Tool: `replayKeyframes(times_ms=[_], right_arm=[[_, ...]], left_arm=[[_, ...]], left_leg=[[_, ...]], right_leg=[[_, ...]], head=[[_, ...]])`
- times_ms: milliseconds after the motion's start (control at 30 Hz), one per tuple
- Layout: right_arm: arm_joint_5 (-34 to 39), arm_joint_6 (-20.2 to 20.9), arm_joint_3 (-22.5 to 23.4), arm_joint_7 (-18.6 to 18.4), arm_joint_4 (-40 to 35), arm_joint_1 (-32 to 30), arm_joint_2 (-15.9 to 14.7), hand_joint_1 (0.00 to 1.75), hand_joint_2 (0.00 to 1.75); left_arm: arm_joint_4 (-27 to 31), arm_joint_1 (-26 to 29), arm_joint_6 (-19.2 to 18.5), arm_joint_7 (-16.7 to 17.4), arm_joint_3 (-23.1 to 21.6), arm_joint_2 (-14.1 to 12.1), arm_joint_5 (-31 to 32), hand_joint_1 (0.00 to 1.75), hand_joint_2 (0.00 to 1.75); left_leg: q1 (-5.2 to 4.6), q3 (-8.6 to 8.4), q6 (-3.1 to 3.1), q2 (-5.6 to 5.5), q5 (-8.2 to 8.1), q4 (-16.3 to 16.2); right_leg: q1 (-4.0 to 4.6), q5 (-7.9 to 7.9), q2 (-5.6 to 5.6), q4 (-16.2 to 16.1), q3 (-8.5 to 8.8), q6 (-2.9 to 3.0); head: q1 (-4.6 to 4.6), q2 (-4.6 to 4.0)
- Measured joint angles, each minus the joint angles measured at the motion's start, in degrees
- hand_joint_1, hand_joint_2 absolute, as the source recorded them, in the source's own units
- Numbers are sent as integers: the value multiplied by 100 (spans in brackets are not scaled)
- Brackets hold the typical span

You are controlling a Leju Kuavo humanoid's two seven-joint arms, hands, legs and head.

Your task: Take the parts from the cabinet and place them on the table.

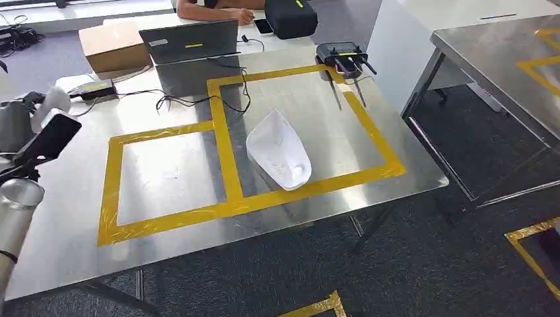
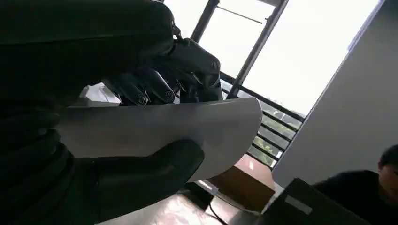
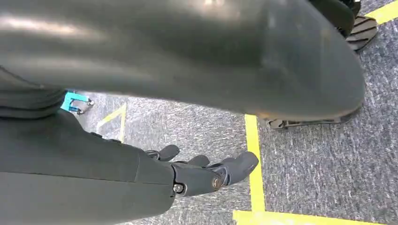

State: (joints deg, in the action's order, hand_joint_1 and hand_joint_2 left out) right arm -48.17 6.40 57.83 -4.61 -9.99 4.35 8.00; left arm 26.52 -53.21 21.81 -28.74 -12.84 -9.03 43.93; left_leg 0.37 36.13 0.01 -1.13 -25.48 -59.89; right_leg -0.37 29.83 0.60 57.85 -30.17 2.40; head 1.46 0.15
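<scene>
A white curved shell part (image 1: 280,155) lies on the steel table (image 1: 317,105), inside the right yellow taped square. My left hand (image 1: 47,137) is raised at the table's left edge and grips a second white part (image 1: 51,102). In the left wrist view the same white part (image 2: 187,124) is clamped between the dark fingers (image 2: 150,86) and the thumb (image 2: 141,173). My right hand (image 3: 206,173) hangs over the grey carpet with its fingers stretched out and nothing in them.
At the table's far side stand a laptop (image 1: 191,41), a cardboard box (image 1: 113,46), a black bag (image 1: 290,16) and a black device with antennas (image 1: 340,56). Cables (image 1: 198,99) trail across the table. A person's arm (image 1: 218,10) rests behind. A second steel table (image 1: 508,59) stands to the right.
</scene>
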Motion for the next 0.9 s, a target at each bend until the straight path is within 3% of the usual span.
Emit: replayKeyframes(times_ms=[67,167,200,300,433,467,567,600,733,900], right_arm=[[-28,13,0,13,0,-1,0,0,0],[-89,55,0,124,0,-8,-2,0,0],[-111,61,0,155,0,-8,0,0,0],[-166,61,0,206,0,-19,-2,0,0],[-242,63,0,223,0,-38,-2,0,0],[-249,74,0,223,0,-42,-4,0,0],[-291,105,-2,208,0,-43,-11,0,0],[-306,107,-2,194,0,-45,-11,0,0],[-339,105,-4,133,0,-67,-15,0,0],[-345,83,-4,116,0,-69,-24,0,0]], left_arm=[[-94,64,51,-112,-246,237,154,175,175],[-190,236,35,-330,-641,633,254,175,175],[-201,311,35,-379,-747,741,278,175,175],[-241,490,35,-394,-998,927,298,175,175],[-267,677,40,-374,-1214,940,270,175,175],[-273,713,44,-355,-1242,916,270,0,175],[-306,792,123,-245,-1315,769,245,0,175],[-317,827,120,-243,-1317,695,184,0,0],[-367,904,-63,-180,-1317,488,-82,0,0],[-359,931,84,-5,-1317,286,-238,0,0]], left_leg=[[-15,1,15,3,1,-2],[-40,1,31,16,4,-5],[-41,0,31,21,4,-5],[-40,-2,36,32,8,-3],[-35,-15,30,41,13,6],[-33,-17,29,43,13,8],[-26,-23,16,43,22,20],[-26,-28,16,47,22,23],[-23,-31,6,41,28,32],[-21,-31,3,37,31,33]], right_leg=[[-16,-7,-5,-8,2,-64],[-55,-8,7,-29,7,-286],[-59,-6,13,-29,6,-310],[-56,-10,21,-28,0,-319],[-48,-9,23,-16,-1,-319],[-47,-8,23,-13,-2,-319],[-41,-5,24,-9,-2,-320],[-42,-5,26,-8,-2,-320],[-41,-2,26,-5,-3,-316],[-39,-1,25,-1,-2,-314]], head=[[0,0],[0,0],[0,0],[0,0],[0,0],[0,0],[0,0],[0,0],[0,0],[0,0]])
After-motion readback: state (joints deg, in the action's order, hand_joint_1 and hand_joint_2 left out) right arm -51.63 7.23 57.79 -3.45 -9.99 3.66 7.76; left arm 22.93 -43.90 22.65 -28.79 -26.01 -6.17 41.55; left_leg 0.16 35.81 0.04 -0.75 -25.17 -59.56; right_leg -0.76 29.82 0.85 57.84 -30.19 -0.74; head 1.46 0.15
